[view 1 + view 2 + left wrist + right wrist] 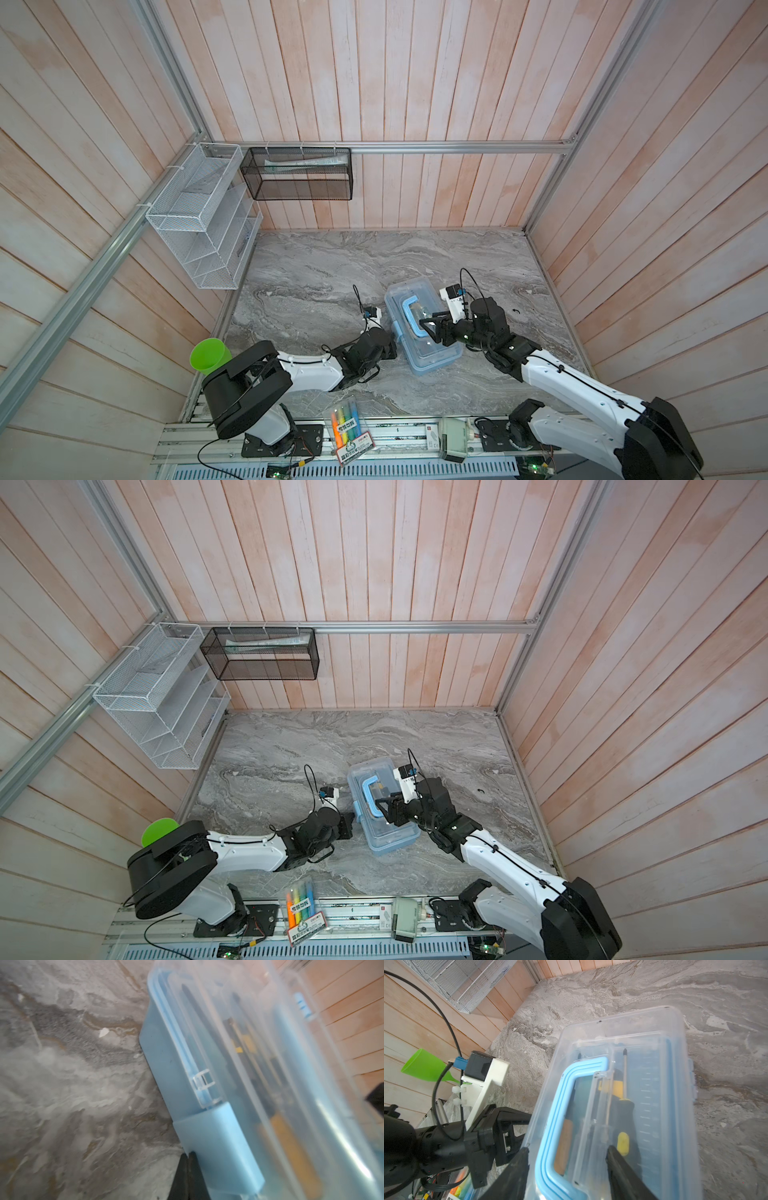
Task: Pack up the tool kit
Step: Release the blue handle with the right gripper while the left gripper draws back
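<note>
The tool kit point(432, 357) point(388, 841) is a light-blue case with a clear lid, lying closed on the marble table in both top views. Through the lid show a yellow and black screwdriver point(623, 1109) and an orange handle point(564, 1142). My left gripper point(189, 1154) point(391, 347) is shut, with its tips against the blue latch point(218, 1142) on the case's left side. My right gripper point(568, 1150) point(430, 328) hangs open over the lid, its fingers standing on either side of the flat blue handle point(571, 1072).
A green cup point(210, 354) stands at the front left. A clear pack of highlighter pens point(348, 428) lies on the front rail, a white box point(451, 436) beside it. A white wire rack point(199, 216) and a black mesh basket point(297, 173) hang on the walls.
</note>
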Robot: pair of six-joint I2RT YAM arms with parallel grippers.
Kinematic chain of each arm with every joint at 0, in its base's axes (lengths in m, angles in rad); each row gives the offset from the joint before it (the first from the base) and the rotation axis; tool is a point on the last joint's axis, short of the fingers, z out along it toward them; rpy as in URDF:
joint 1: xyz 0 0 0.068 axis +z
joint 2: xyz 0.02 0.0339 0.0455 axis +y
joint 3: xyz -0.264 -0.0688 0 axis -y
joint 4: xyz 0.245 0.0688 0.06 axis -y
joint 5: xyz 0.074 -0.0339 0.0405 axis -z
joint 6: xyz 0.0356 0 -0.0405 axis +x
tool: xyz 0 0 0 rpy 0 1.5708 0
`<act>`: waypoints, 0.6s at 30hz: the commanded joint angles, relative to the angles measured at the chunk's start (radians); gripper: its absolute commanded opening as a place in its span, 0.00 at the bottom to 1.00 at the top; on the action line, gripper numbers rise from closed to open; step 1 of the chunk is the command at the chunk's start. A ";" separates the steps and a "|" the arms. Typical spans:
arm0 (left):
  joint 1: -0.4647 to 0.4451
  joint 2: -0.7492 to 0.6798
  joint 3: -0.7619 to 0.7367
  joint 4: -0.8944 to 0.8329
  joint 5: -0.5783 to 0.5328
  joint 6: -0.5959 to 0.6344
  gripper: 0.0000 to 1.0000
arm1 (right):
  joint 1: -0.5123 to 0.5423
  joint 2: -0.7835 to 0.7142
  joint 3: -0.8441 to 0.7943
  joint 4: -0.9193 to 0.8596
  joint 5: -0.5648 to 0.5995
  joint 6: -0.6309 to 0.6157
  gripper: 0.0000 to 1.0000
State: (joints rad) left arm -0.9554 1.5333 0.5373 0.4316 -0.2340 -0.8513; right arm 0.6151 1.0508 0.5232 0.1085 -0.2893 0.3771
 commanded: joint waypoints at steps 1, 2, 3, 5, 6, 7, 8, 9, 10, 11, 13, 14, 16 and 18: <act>-0.017 0.017 0.053 0.170 0.077 0.032 0.00 | 0.019 0.040 -0.042 -0.109 -0.026 0.037 0.61; -0.018 0.019 0.054 0.169 0.074 0.037 0.00 | 0.023 0.040 -0.040 -0.108 -0.027 0.039 0.61; -0.019 0.018 0.051 0.171 0.072 0.041 0.00 | 0.024 0.041 -0.043 -0.099 -0.036 0.041 0.61; -0.019 0.012 0.042 0.183 0.067 0.044 0.00 | 0.025 0.043 -0.046 -0.075 -0.048 0.056 0.61; -0.019 0.010 0.040 0.185 0.065 0.043 0.00 | 0.025 0.045 -0.050 -0.063 -0.053 0.062 0.61; -0.019 0.010 0.041 0.183 0.065 0.043 0.00 | 0.026 0.047 -0.054 -0.053 -0.053 0.069 0.61; -0.020 0.009 0.043 0.178 0.065 0.044 0.00 | 0.026 0.051 -0.056 -0.051 -0.047 0.073 0.60; -0.022 0.004 0.043 0.162 0.057 0.040 0.00 | 0.026 0.047 -0.043 -0.081 0.000 0.079 0.59; -0.022 -0.003 0.038 0.146 0.047 0.033 0.00 | 0.026 0.034 -0.026 -0.118 0.057 0.090 0.58; -0.022 -0.016 0.025 0.138 0.038 0.029 0.00 | 0.027 -0.001 -0.008 -0.146 0.110 0.085 0.58; -0.020 -0.045 0.001 0.110 0.001 0.023 0.00 | 0.026 -0.075 0.015 -0.168 0.215 0.088 0.59; -0.015 -0.064 -0.009 0.089 -0.016 0.023 0.00 | 0.013 -0.108 0.031 -0.194 0.252 0.069 0.59; -0.008 -0.100 -0.025 0.041 -0.044 0.020 0.00 | -0.032 -0.145 0.075 -0.271 0.317 0.034 0.60; 0.028 -0.143 -0.051 0.011 -0.062 0.021 0.00 | -0.103 -0.152 0.110 -0.340 0.339 -0.008 0.61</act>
State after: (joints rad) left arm -0.9657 1.4380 0.5186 0.5098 -0.2405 -0.8318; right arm 0.5758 0.9161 0.5678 -0.0807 -0.0879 0.4210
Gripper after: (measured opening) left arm 0.043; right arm 0.604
